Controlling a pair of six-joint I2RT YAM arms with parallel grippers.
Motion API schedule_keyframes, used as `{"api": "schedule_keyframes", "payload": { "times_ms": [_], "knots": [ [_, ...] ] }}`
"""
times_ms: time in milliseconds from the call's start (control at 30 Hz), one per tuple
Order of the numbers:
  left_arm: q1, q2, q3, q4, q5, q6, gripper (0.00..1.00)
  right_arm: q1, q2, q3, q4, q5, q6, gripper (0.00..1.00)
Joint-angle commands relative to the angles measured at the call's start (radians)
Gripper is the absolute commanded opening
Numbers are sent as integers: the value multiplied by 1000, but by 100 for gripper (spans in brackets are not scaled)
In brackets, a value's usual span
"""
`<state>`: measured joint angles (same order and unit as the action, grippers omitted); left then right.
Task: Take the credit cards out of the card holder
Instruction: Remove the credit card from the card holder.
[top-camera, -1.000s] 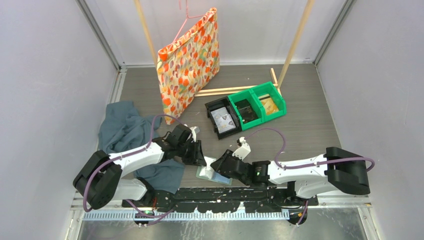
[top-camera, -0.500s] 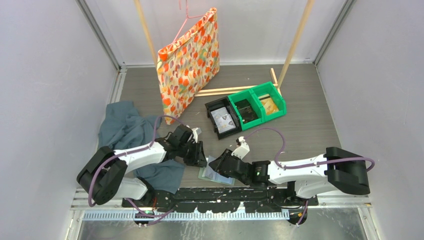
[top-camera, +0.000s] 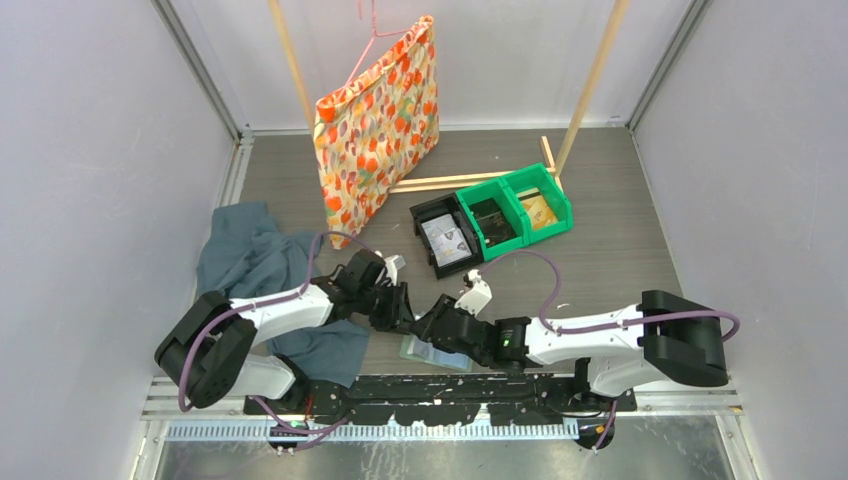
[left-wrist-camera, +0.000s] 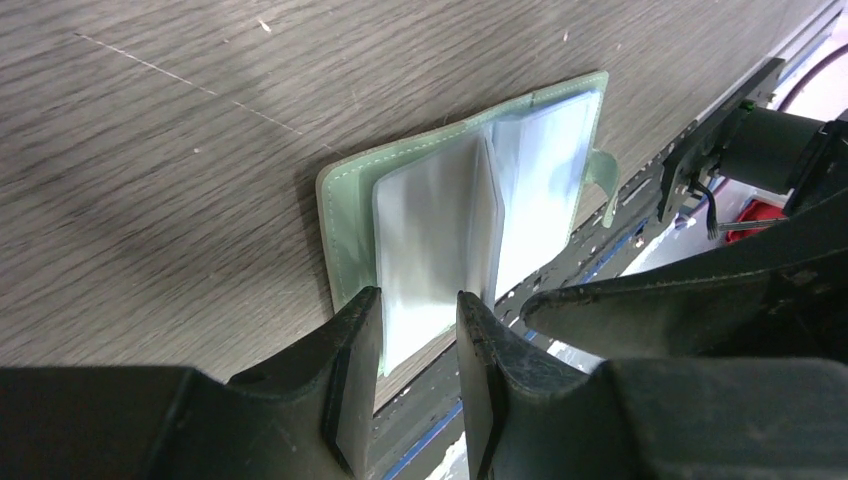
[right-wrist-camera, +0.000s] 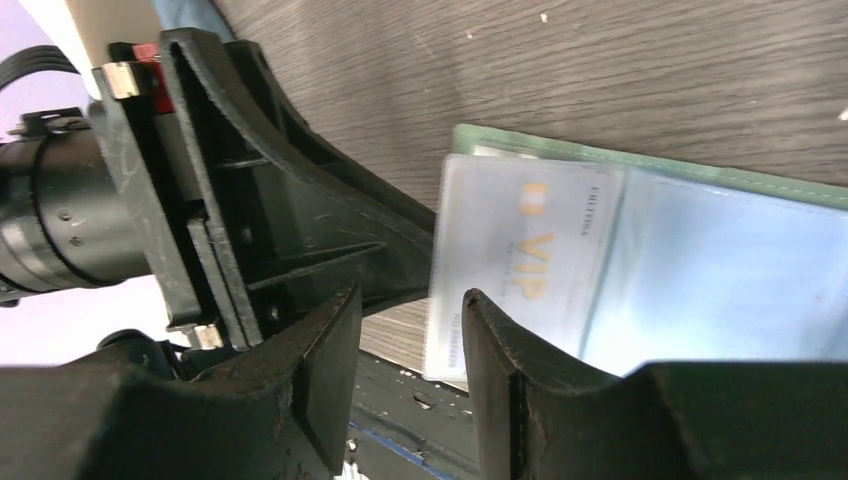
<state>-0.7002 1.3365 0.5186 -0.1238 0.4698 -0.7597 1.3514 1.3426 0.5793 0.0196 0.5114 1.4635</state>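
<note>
Both sets of jaws stood apart. The left gripper (top-camera: 400, 308) (left-wrist-camera: 418, 305) showed a narrow gap in which a corner of a pale sleeve appeared; contact could not be confirmed. The right gripper (top-camera: 428, 325) (right-wrist-camera: 412, 300) showed part of a pale card in its gap and clamped nothing.

The holder (top-camera: 432, 352) (left-wrist-camera: 345, 215) (right-wrist-camera: 700, 260) lay open and flat on the table at the near edge, just in front of both grippers. Its cover was sage green with a stitched border and a small tab on one side. Inside were glossy, translucent, pale blue sleeves. One card (right-wrist-camera: 515, 265), pale with faint gold "VIP" lettering and slightly blurred, projected past the holder's edge toward the right gripper.

The two grippers sat close together, nearly tip to tip, above the holder.

The table (top-camera: 620, 250) was dark grey with a wood grain. A crumpled teal cloth (top-camera: 250, 260) lay at the left under the left arm. Further back stood a black tray (top-camera: 445, 240) joined to two green bins (top-camera: 525, 215). A floral orange bag (top-camera: 380, 130) hung on a pink hanger between two wooden poles (top-camera: 590, 90). Plain pale walls (top-camera: 90, 150) enclosed the cell.
</note>
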Motion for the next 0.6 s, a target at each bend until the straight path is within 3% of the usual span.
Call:
{"api": "schedule_keyframes", "payload": {
  "times_ms": [0,367,567],
  "knots": [
    [-1,-20,-13,79,59,-18,35,-2,5,52,-12,16,-31,47],
    [-1,-25,-20,100,76,-25,35,0,13,100,-214,42,-16,48],
    [-1,-22,-20,107,79,-26,35,0,28,117,-219,35,-31,48]
  ]
}}
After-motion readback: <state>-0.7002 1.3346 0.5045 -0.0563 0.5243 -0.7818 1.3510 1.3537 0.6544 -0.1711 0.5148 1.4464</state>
